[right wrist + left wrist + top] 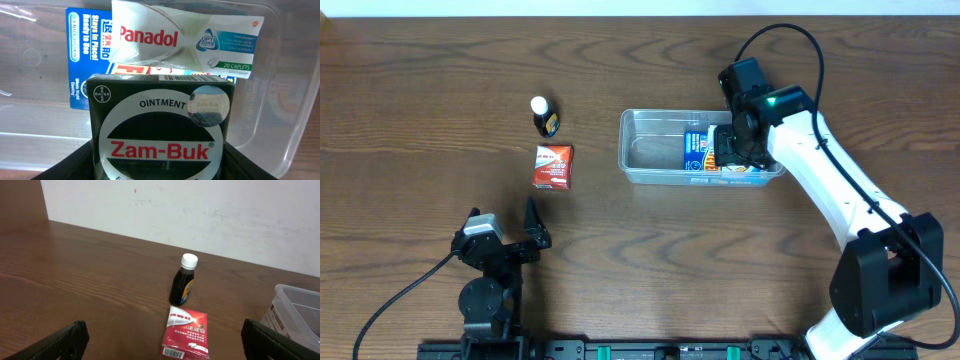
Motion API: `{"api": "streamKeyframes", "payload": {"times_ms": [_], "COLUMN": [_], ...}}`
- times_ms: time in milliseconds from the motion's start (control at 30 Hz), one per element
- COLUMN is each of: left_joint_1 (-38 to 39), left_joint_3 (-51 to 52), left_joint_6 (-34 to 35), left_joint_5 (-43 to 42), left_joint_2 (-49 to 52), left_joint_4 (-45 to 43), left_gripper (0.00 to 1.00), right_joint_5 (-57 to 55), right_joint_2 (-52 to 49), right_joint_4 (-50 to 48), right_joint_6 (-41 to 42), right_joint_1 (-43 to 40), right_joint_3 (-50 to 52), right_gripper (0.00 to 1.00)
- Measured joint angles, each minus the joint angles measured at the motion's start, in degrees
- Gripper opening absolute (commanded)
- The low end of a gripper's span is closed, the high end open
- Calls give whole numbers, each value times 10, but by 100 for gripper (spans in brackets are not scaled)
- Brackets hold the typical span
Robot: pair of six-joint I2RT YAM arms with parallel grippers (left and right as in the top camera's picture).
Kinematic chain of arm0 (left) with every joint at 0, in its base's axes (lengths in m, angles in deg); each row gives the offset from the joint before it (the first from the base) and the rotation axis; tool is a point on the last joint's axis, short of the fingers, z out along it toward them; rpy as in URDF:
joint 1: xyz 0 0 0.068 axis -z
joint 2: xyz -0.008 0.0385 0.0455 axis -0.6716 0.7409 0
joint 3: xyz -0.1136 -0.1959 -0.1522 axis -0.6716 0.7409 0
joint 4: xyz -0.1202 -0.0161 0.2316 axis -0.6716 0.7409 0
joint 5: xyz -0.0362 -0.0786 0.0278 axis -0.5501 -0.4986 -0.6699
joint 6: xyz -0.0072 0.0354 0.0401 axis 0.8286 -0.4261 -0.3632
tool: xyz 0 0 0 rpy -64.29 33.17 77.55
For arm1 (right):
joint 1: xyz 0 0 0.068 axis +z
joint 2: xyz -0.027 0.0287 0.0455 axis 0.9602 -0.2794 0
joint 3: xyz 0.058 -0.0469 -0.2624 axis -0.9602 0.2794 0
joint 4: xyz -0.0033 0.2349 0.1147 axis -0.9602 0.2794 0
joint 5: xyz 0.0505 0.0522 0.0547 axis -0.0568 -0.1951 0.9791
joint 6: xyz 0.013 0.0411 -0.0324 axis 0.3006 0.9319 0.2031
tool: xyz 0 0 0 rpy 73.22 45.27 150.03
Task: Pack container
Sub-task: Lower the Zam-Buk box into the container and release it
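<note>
Clear, glossy plastic with rounded corners, the container (645, 150) lies long axis across the wooden tabletop (420, 100), directly beneath my right gripper (745, 140), by far the nearer arm. My left gripper (502, 218) sits well apart, jaws spread and empty. From the left wrist, a dark bottle (182, 282) with a white cap stands upright just behind a flat red carton (186, 332). From the right wrist, I am grasping a stiff dark Zam-Buk box (160, 130) above the Panadol box (185, 42) and blue box (87, 55) lying inside.
</note>
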Motion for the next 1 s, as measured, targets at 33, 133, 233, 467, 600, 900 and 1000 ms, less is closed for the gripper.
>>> {"api": "streamKeyframes", "payload": {"times_ms": [33,133,233,467,600,900,1000], "left_joint_1": [0,0,0,0,0,0,0], "left_joint_3": [0,0,0,0,0,0,0], "left_joint_6": [0,0,0,0,0,0,0], "left_joint_5": [0,0,0,0,0,0,0], "left_joint_2": [0,0,0,0,0,0,0], "left_joint_4": [0,0,0,0,0,0,0], "left_gripper": [98,98,98,98,98,98,98], "right_joint_5": [0,0,-7,-26,-28,-30,-30], "right_joint_2": [-2,-8,-14,-14,-14,-14,-14], "right_joint_4": [0,0,-1,-10,-10,13,15], "right_joint_6": [0,0,0,0,0,0,0], "right_joint_1": [0,-1,-1,-6,-14,-19,-19], "right_joint_3": [0,0,1,22,36,41,41], "right_gripper": [61,61,61,62,62,64,66]}}
